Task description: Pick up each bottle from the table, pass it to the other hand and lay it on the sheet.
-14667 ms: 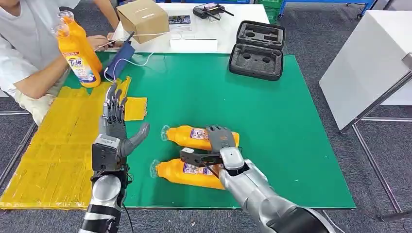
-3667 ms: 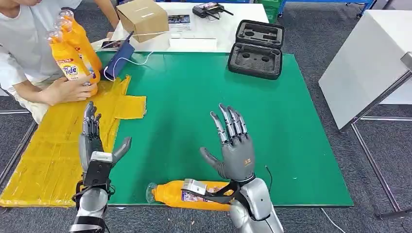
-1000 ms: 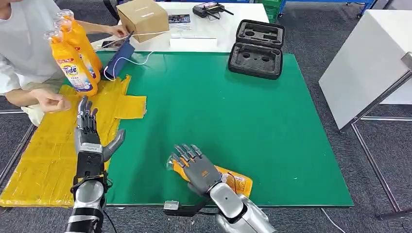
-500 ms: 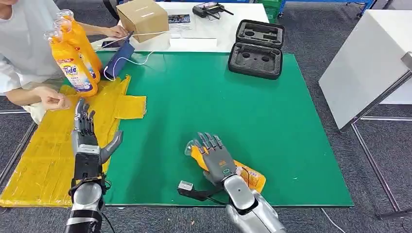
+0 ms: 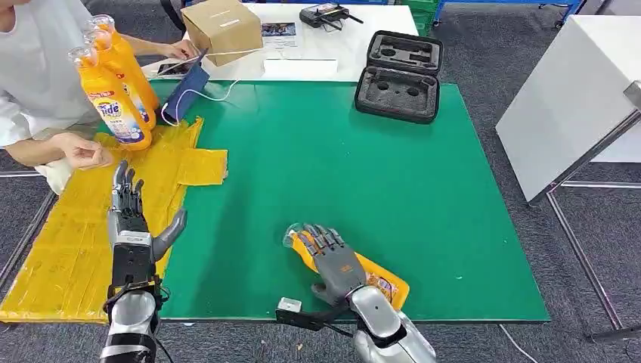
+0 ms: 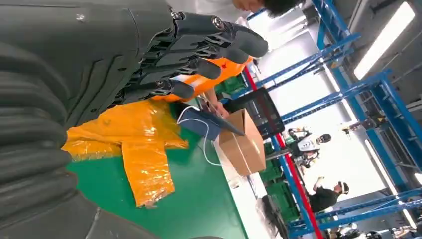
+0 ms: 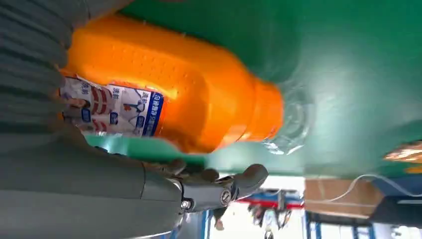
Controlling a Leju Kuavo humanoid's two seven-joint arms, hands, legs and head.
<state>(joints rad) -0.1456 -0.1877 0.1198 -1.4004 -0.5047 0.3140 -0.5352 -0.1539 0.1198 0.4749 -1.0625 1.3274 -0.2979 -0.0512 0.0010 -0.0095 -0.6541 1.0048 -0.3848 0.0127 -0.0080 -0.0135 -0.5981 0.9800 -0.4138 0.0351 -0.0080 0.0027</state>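
Since a second ago the right hand (image 5: 338,265) has slid further over the orange bottle (image 5: 382,281), which lies near the green table's (image 5: 453,227) front edge, fingers draped on it, grip unclear. Left hand (image 5: 130,227) waits spread, empty. Bottle looks full, heavyish, slick; I'd grab mid-body.

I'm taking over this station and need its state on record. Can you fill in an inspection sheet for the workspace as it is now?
Surface: green mat; yellow sheet along its left side.
Job's things: orange bottle under right hand; three upright bottles on the sheet's far end.
Clutter: open black case, cardboard box.
Hands: right hand rests open on the bottle; left hand open over the sheet.
Cables: white cable.
Surroundings: seated person at left; white table at right.
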